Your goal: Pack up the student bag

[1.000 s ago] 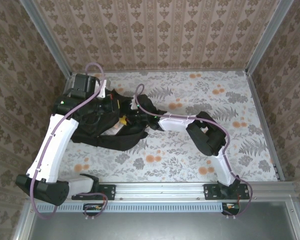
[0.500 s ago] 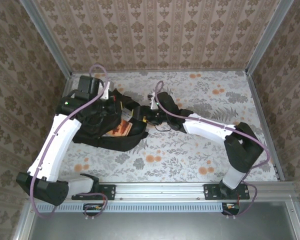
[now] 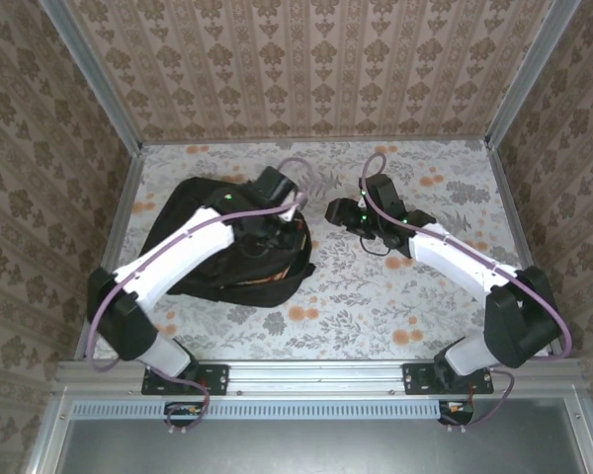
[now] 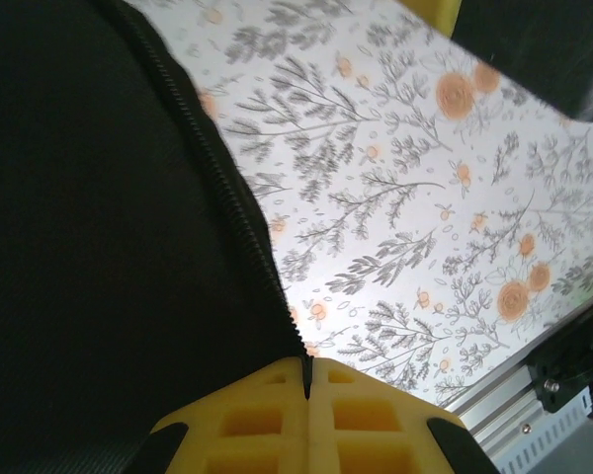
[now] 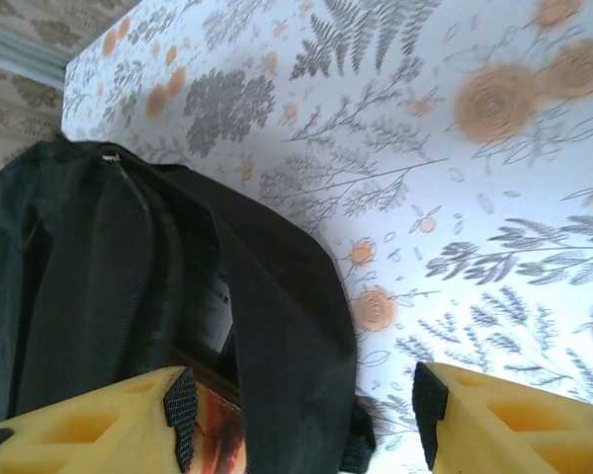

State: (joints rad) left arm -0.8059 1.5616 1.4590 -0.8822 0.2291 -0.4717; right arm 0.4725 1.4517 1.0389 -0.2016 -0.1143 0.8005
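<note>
**Q:** Where is the bag, and what are the jaws doing?

**A:** On the flowered desk [image 3: 395, 296], the black bag [image 3: 181, 205] lies left of centre in the overhead frame. The left arm [image 3: 193, 242] reaches across it. The right arm [image 3: 455, 255] ends just right of it, not touching. The left jaws are closed. In the left wrist frame their yellow pads [image 4: 257, 425] meet at bottom centre, where the zipper [image 4: 227, 188] runs into them. Whether a pull tab is pinched cannot be told. The right jaws stand open and empty, with their fingers [image 5: 89, 425] in the bottom corners of the right wrist frame.

**Q:** What could go wrong from here?

**A:** Probably three things.
- **Sliding:** nothing pins the soft bag, so a pull along the zipper may drag it across the desk.
- **Jamming:** a skewed pull may jam the teeth.
- **Snagging:** an orange printed item [image 5: 217, 449] sits at the opening and could snag in the closing zipper.

**Q:** Is there any legible writing?

**A:** No. A pale patch [image 5: 217, 316] inside the opening may be a label, but it is too blurred to read. No brand mark can be made out.
</note>
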